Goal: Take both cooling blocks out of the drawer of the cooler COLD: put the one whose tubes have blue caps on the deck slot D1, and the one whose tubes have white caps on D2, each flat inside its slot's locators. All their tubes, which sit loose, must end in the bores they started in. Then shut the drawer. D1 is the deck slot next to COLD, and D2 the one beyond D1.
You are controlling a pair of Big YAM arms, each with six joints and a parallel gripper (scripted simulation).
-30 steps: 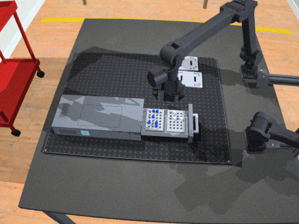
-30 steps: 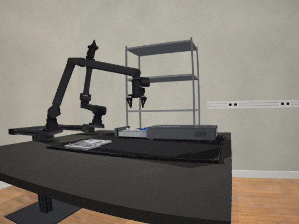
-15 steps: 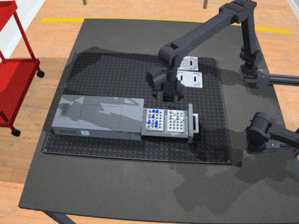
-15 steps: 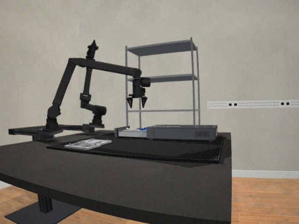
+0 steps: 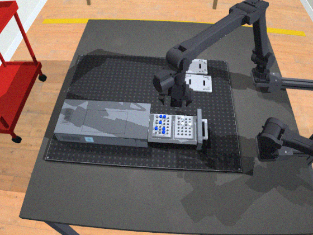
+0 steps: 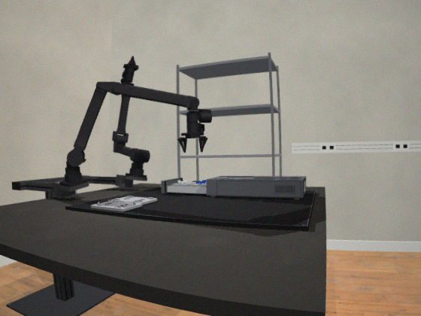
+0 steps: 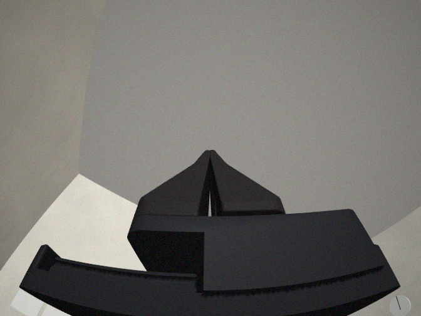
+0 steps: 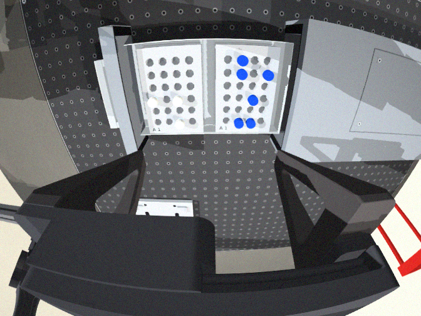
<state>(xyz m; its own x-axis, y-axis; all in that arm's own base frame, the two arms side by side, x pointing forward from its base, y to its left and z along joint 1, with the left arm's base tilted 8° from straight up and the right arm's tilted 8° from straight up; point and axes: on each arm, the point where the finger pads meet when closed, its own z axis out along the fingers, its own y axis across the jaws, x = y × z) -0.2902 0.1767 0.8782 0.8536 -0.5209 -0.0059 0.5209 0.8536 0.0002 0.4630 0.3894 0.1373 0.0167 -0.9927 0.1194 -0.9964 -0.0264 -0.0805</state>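
Right gripper (image 5: 175, 103) (image 6: 192, 150) (image 8: 208, 151) spread wide with nothing between its fingers, near and above the open drawer (image 5: 173, 141) (image 6: 186, 189) (image 8: 209, 84), blue-capped cooling block (image 5: 162, 126) (image 8: 247, 91) and white-capped cooling block (image 5: 183, 127) (image 8: 170, 81) lying inside, each marked "A1".

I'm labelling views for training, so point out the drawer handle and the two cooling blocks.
drawer handle (image 5: 206, 129): top, grip bar
blue-capped block (image 8: 232, 110): right wrist, top face
white-capped block (image 8: 171, 80): right wrist, top face
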